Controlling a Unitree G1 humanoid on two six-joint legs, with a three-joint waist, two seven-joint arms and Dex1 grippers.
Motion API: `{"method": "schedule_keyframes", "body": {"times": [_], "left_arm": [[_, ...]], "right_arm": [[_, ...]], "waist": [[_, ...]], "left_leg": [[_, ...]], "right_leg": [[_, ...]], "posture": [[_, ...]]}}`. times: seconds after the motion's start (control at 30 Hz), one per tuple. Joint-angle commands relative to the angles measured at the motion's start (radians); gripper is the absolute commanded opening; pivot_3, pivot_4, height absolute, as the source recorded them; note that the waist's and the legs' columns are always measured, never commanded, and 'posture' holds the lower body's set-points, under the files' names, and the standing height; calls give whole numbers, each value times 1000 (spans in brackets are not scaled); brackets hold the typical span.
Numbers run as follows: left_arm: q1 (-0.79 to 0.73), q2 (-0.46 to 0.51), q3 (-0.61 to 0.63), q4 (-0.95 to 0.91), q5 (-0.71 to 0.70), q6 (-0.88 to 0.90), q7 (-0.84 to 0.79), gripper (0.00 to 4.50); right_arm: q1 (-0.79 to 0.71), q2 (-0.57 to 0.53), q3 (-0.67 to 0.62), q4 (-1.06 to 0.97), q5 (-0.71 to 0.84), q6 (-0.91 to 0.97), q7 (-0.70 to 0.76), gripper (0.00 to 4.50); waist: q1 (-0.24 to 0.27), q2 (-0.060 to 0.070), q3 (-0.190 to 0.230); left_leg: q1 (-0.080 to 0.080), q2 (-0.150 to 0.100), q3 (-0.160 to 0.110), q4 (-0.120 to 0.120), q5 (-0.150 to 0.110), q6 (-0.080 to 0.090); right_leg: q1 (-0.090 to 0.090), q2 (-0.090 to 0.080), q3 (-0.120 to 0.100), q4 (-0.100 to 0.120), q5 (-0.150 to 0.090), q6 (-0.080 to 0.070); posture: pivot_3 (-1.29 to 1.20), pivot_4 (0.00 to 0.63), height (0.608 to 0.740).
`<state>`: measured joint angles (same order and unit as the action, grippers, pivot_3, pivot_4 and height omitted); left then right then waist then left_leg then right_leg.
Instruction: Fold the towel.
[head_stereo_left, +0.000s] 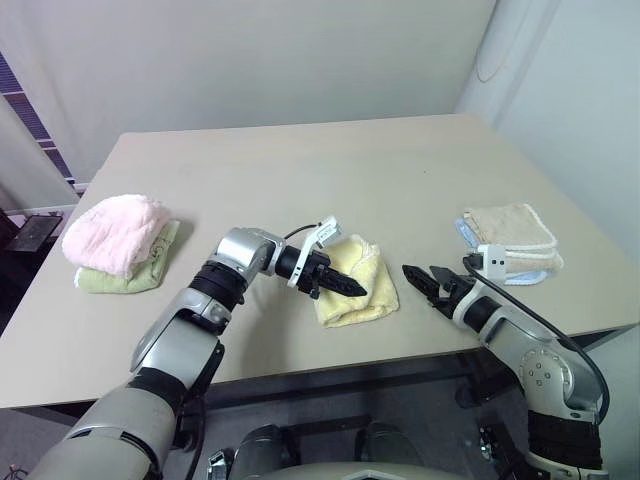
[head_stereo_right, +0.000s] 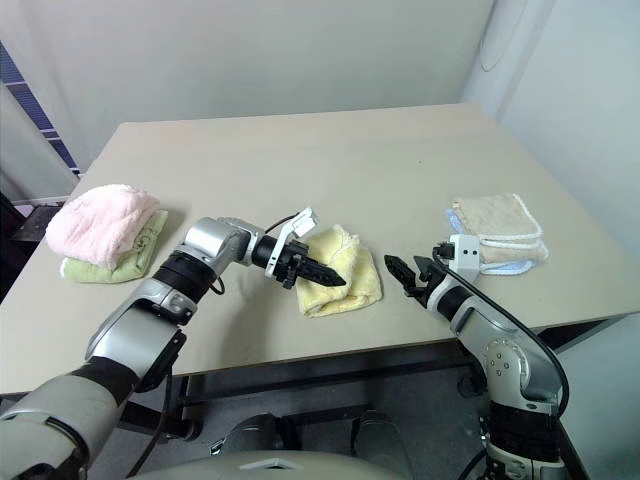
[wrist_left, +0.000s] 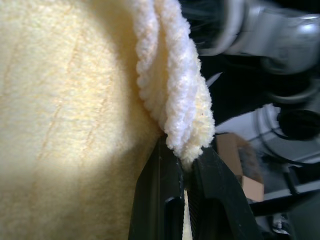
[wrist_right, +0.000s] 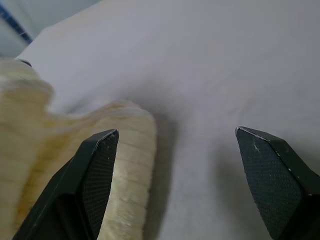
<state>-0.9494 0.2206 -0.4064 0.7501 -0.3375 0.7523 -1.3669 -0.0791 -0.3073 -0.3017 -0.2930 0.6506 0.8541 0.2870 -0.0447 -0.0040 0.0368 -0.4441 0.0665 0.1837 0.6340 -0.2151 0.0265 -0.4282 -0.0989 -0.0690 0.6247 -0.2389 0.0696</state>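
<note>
Three lots of cloth lie on one desk (head_stereo_left: 300, 170). Item one — the towel (head_stereo_left: 362, 295), pale yellow terry, folded over on itself into a plump bundle near the front edge of the desk, about midway across. The left gripper (head_stereo_left: 350, 286) reaches in from the robot's left and rests over the towel's near-left part; in the left wrist view its two black fingers (wrist_left: 162, 200) are pinched together on a doubled, whitish-edged fold of the towel, the layers rising out from between them. Item two — a fluffy pink towel (head_stereo_left: 115, 232) stacked on a green cloth (head_stereo_left: 135, 272), at the left side of the desk, well apart from the yellow one. Item three — a beige folded towel (head_stereo_left: 510, 228) on top of a white and a blue layer (head_stereo_left: 520, 275), near the right edge. The right gripper (head_stereo_left: 426, 280) hovers between the yellow towel and the beige stack, its fingers spread wide with nothing between them; the right wrist view shows bare desk in the gap and the towel's rounded edge just past one fingertip (wrist_right: 102, 165).
</note>
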Motion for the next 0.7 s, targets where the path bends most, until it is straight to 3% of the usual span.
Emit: {"method": "schedule_keyframes", "body": {"times": [0.03,0.23,0.33,0.63,0.7], "left_arm": [[-41,-19,36,52,34,-57,-1,36],[-9,-31,42,47,77,-115,-7,36],[5,-15,46,9,69,-90,-54,764],[64,16,86,-143,25,-10,-92,4010],[73,28,115,-186,8,-12,-80,4463]], "right_arm": [[-2,-2,-26,-51,8,-22,-23,3897],[-3,-2,-5,-38,-1,-38,-27,3897],[-25,-4,-4,-19,0,-40,-28,3897],[-63,-4,12,27,-18,-88,-5,3897],[-71,-1,-1,22,-4,-91,0,3897]], "waist": [[0,0,0],[0,0,0],[0,0,0],[0,0,0],[0,0,0]], "left_leg": [[0,0,0,0,0,0],[0,0,-1,0,0,0],[0,0,-1,1,0,0],[0,0,-2,1,0,1],[0,0,-2,2,0,1]], "right_leg": [[0,0,0,0,0,0],[1,1,0,0,0,0],[1,1,0,0,0,0],[1,2,0,1,0,0],[1,1,0,1,0,0]], "posture": [[0,0,740],[0,0,740],[0,0,740],[0,0,740],[0,0,740]]}}
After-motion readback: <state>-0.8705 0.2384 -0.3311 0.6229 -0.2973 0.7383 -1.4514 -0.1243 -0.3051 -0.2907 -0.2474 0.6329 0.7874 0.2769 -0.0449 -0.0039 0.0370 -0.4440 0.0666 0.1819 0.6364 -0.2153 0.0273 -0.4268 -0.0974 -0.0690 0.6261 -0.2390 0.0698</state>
